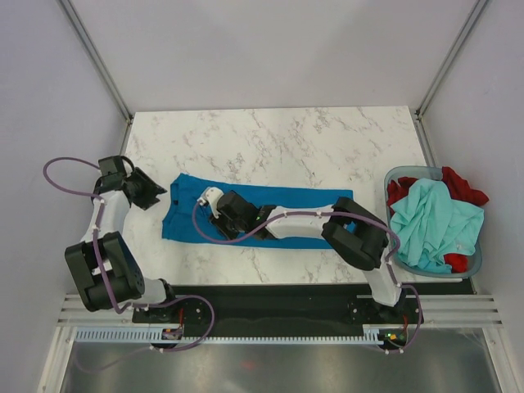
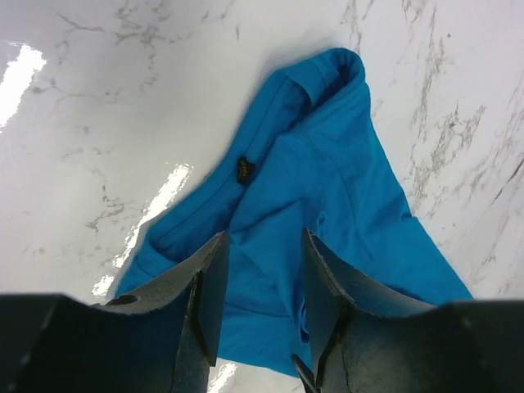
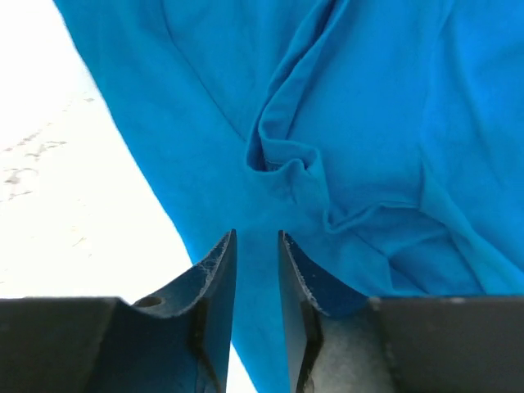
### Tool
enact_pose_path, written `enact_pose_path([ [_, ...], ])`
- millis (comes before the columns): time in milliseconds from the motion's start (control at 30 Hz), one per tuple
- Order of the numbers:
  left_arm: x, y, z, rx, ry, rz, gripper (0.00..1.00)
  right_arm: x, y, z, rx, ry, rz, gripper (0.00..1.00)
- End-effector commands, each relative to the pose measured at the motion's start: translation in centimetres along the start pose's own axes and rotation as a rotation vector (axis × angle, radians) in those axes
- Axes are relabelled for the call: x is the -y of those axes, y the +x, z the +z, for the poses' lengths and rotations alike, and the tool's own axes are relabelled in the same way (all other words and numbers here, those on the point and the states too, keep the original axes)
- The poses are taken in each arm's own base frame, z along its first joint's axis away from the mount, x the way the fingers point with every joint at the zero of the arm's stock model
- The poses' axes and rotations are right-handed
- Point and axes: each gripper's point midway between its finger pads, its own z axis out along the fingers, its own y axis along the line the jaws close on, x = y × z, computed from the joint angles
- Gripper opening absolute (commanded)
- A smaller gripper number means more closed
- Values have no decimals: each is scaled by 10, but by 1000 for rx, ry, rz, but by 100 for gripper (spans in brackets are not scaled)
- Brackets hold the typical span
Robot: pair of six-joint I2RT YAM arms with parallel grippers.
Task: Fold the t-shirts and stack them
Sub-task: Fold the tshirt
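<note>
The vivid blue t-shirt (image 1: 182, 214) lies spread on the marble table (image 1: 278, 139), left of centre and running left to right. Its left end is rumpled.

The right arm reaches from its base across the whole length of the shirt and hides the middle band of the cloth. The right gripper (image 1: 210, 199) sits low over the left part. In the right wrist view its fingers (image 3: 214, 286) stand with only a narrow slot between them, and blue fabric fills that slot. A pucker of cloth bunches just beyond the tips. Whether they pinch the cloth or only hover on it, I cannot tell.

The left gripper (image 1: 154, 193) sits at the shirt's left edge, just beside it. In its wrist view the fingers (image 2: 211, 286) are partly open over the cloth and hold nothing. The collar shows beyond them, with a small dark tag (image 2: 245, 169).

Well apart, at the right edge of the table, stands a translucent grey-blue basket (image 1: 391, 176). The pale mint-teal shirt (image 1: 430, 225) is heaped on top in it, and the red shirt (image 1: 463, 187) pokes out around and beneath it — both unfolded. Nothing lies between the basket and the blue shirt but the right arm's elbow.
</note>
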Motion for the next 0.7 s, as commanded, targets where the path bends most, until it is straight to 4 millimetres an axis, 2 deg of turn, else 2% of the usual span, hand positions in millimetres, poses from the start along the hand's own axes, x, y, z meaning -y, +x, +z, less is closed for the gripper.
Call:
enact_pose_path([
  [0,19,7,-1,-54,105,36,48,-4,-72,-36,225,-16,-2,35],
  [67,16,9,8,-79,95,28,47,-2,-81,-40,246,-3,1,36],
  [167,25,5,20,-121,136,46,45,5,-90,-32,254,11,12,36],
  [200,32,-1,22,-125,158,53,44,3,-96,-24,259,0,14,36],
  [233,35,-1,24,-144,181,59,43,3,-98,-19,256,-10,14,41],
  [333,31,-6,38,-151,144,52,42,5,-103,1,242,-30,1,50],
  [500,17,-18,51,-115,52,9,42,18,-106,30,205,-28,-25,51],
  [533,14,-21,52,-100,30,4,42,20,-112,38,217,-28,-33,52],
  [567,14,-24,51,-87,22,4,42,23,-103,42,178,-24,-45,52],
  [667,14,-32,46,-49,4,6,42,27,-99,56,155,-20,-49,52],
])
